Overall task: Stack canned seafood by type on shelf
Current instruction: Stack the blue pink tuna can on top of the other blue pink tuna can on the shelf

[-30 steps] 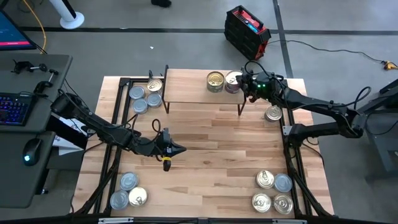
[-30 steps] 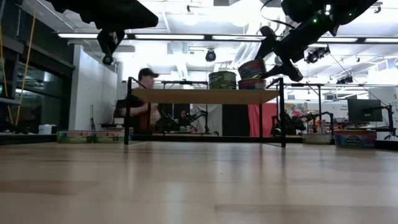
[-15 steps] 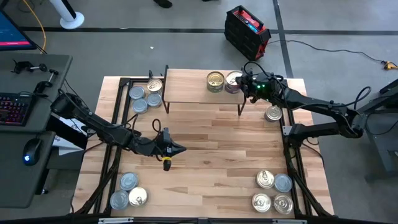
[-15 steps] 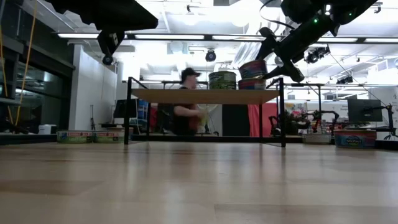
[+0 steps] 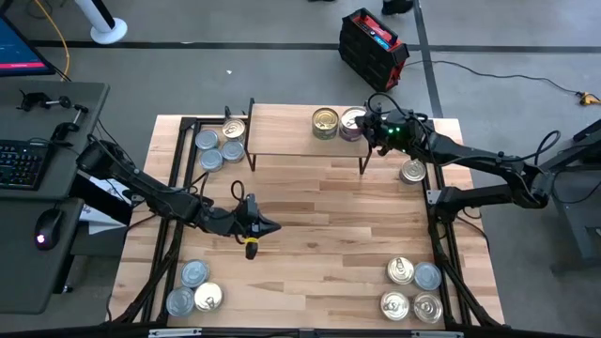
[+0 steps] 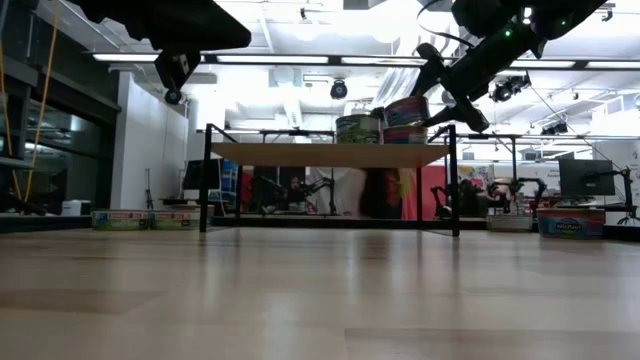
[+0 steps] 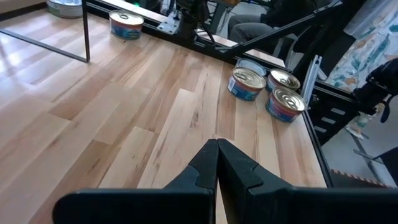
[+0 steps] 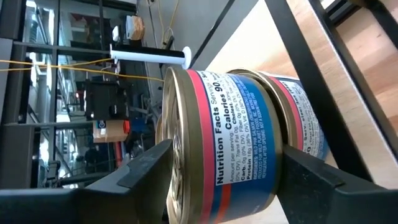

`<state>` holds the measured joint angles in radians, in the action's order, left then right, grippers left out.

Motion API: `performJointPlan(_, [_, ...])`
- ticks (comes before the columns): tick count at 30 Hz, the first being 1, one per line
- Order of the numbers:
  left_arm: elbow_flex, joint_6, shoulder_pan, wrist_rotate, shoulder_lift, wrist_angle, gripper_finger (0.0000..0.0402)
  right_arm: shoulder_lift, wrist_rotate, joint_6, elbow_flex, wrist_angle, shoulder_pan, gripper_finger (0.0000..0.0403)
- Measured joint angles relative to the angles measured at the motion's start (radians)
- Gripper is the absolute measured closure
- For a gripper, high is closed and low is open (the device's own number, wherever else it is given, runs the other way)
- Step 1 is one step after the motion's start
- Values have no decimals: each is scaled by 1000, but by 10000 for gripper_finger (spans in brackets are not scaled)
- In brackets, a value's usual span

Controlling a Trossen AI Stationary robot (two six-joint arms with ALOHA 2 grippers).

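The shelf [image 5: 282, 131] stands at the table's far middle. On its right part sit a green-labelled can [image 5: 325, 122] and a blue-and-red can [image 6: 405, 135]. Just above that one is a second blue-and-red can [image 6: 405, 108], tilted, with my right gripper [image 5: 368, 127] holding it from the shelf's right end. My left gripper [image 5: 261, 225] hangs shut above the table's left middle, holding nothing. My right gripper pinches the upper can by its two flat ends, one finger [image 8: 140, 171] on the gold lid [image 8: 169, 124] and the other [image 8: 311, 177] under its base. The fingers come from the table's right, slanting slightly down. The can tilts over the lower can [image 8: 301, 118]; whether they touch I cannot tell.
Loose cans lie on the table: several left of the shelf [image 5: 216, 145], one right of it [image 5: 411, 171], three at the near left corner [image 5: 192, 286], several at the near right corner [image 5: 413, 286]. Black frame rails [image 5: 178, 169] run along both table sides.
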<state>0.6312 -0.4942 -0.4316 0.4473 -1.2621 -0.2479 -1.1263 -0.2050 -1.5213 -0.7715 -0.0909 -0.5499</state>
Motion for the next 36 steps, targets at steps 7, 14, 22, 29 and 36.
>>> performJointPlan(7, [0, 0, 0, -1, 0, 1, 402, 0, -11, 74, 0, 8, 0, 159])
performJointPlan(14, [0, 8, 0, -1, 0, 4, 402, 0, -31, 63, 0, 13, 0, 130])
performJointPlan(22, [0, 8, 0, 0, 0, 4, 402, 0, -26, 51, 0, 57, 0, 77])
performJointPlan(29, [0, 8, 0, 0, 0, 5, 401, 0, -33, 44, -80, -100, 0, 75])
performJointPlan(36, [0, 8, 0, 0, 0, 5, 402, 0, -75, 48, -184, -281, 0, 75])
